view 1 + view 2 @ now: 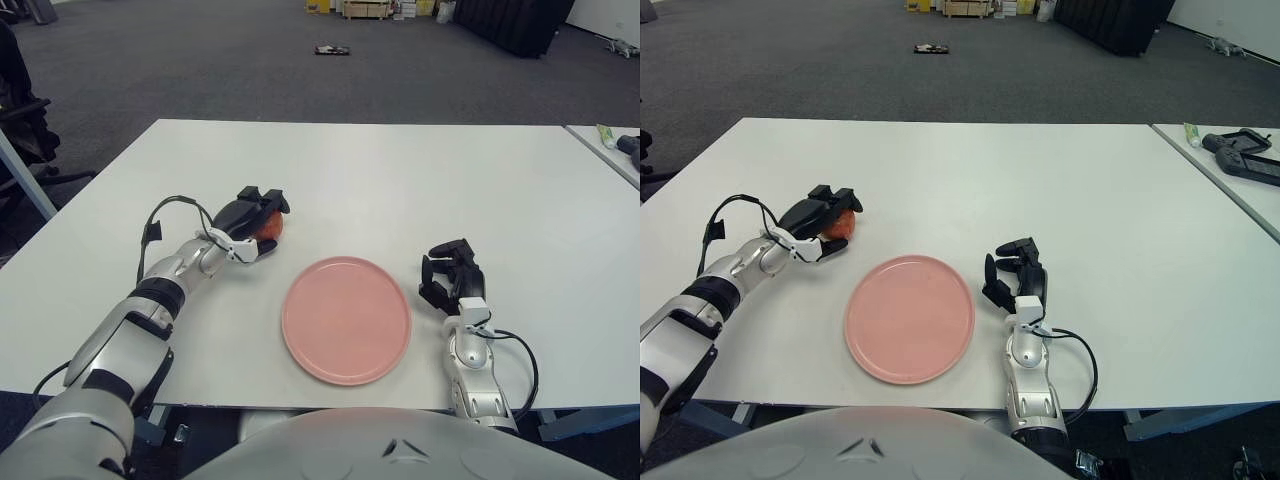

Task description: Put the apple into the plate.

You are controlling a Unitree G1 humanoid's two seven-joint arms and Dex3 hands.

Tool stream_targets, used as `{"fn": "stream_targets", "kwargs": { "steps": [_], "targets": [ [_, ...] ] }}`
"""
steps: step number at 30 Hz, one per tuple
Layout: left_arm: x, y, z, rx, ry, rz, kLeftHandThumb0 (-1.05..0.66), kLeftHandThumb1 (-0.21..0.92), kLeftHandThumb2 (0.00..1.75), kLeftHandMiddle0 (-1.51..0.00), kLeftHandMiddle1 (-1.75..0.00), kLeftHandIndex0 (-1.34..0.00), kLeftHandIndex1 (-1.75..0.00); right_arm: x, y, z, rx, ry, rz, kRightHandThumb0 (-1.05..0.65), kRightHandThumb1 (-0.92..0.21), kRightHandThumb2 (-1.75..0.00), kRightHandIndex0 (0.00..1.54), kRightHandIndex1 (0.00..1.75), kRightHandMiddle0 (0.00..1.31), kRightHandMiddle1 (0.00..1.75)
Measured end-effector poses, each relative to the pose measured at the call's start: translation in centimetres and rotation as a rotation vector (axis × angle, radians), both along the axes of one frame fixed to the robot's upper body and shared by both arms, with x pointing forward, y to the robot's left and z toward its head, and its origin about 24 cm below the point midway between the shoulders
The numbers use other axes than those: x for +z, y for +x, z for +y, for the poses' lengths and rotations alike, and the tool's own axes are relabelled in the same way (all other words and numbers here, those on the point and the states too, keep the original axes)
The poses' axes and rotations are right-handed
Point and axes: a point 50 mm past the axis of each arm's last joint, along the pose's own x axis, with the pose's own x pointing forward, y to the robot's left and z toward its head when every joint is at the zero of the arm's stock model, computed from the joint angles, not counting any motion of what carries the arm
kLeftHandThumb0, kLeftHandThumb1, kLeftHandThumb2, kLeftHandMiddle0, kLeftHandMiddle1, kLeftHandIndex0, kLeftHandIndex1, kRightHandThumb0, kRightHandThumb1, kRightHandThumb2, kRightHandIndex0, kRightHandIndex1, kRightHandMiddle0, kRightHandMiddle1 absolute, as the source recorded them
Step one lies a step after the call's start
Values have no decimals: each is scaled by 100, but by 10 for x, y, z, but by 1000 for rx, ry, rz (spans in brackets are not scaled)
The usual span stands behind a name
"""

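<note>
A red apple (269,230) sits on the white table (380,170), left of centre. My left hand (254,218) reaches over it from the left with its dark fingers curled around it, so only the apple's right side shows. The pink plate (346,320) lies empty near the table's front edge, to the right of and nearer than the apple. My right hand (452,276) shows just right of the plate, holding nothing, with its fingers relaxed.
A second table (1230,185) stands at the right with a black device (1243,155) and a green tube (1192,134) on it. A dark chair (22,125) stands off the table's left side. Boxes and a small object (332,50) lie on the far floor.
</note>
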Motion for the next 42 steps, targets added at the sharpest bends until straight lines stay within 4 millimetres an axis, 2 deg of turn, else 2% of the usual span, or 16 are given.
{"fn": "stream_targets", "kwargs": {
  "steps": [7, 42],
  "targets": [
    [-2, -1, 2, 33, -21, -1, -48, 30, 134, -119, -175, -62, -175, 0, 0, -1, -10, -1, 0, -40, -61, -95, 63, 142, 39, 175],
    [0, -9, 21, 155, -127, 27, -49, 26, 139, -129, -175, -65, -175, -1, 2, -2, -15, -6, -2, -39, -62, -94, 62, 143, 38, 175]
  ]
}}
